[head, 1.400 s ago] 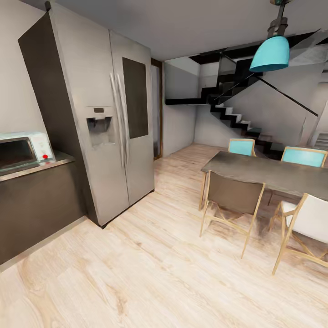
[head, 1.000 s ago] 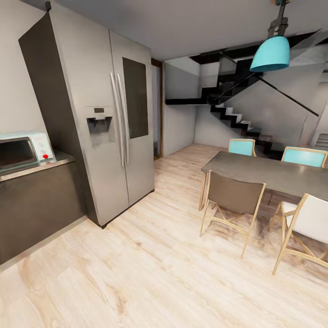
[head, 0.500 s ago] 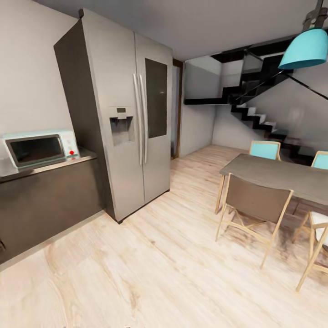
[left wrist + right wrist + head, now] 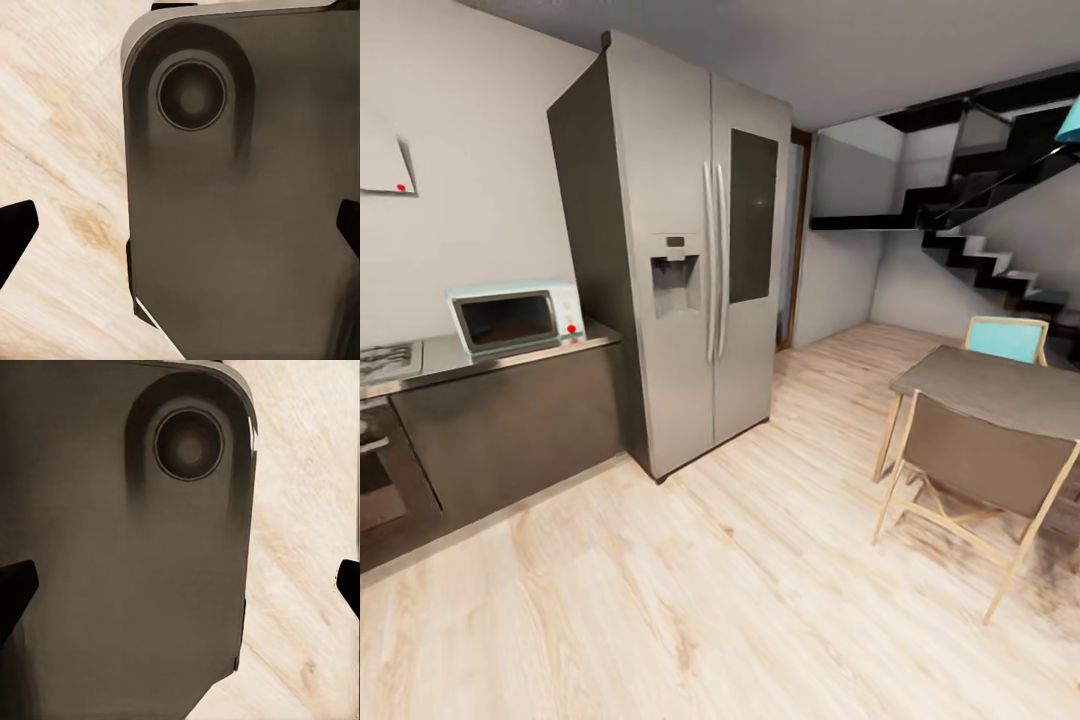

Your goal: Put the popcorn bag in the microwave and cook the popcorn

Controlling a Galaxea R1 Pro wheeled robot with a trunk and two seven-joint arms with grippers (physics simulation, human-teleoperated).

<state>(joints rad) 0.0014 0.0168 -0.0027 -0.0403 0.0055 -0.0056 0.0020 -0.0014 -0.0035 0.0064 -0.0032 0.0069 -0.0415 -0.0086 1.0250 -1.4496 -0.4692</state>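
The pale mint-blue microwave [image 4: 510, 320] stands with its dark door shut on the grey countertop [image 4: 520, 358] at the left of the head view, beside the fridge. The popcorn bag and the popcorn are out of view. In the left wrist view my left gripper [image 4: 180, 229] is open, its dark fingertips [image 4: 15, 231] far apart at the picture's edges. My right gripper [image 4: 180, 585] is open in the same way. Both hang over my dark base and the wood floor with nothing between the fingers.
A tall silver fridge [image 4: 700, 260] stands right of the countertop. A gas hob [image 4: 388, 358] and a dark oven [image 4: 378, 485] are at the far left. A dining table [image 4: 1000, 390] with chairs [image 4: 980, 465] is at the right, stairs [image 4: 990, 255] behind. Wood floor [image 4: 710, 600] lies between.
The camera has turned left: microwave, fridge and table have slid right in the picture, and the hob and oven have come into view. Nothing in the room has moved.
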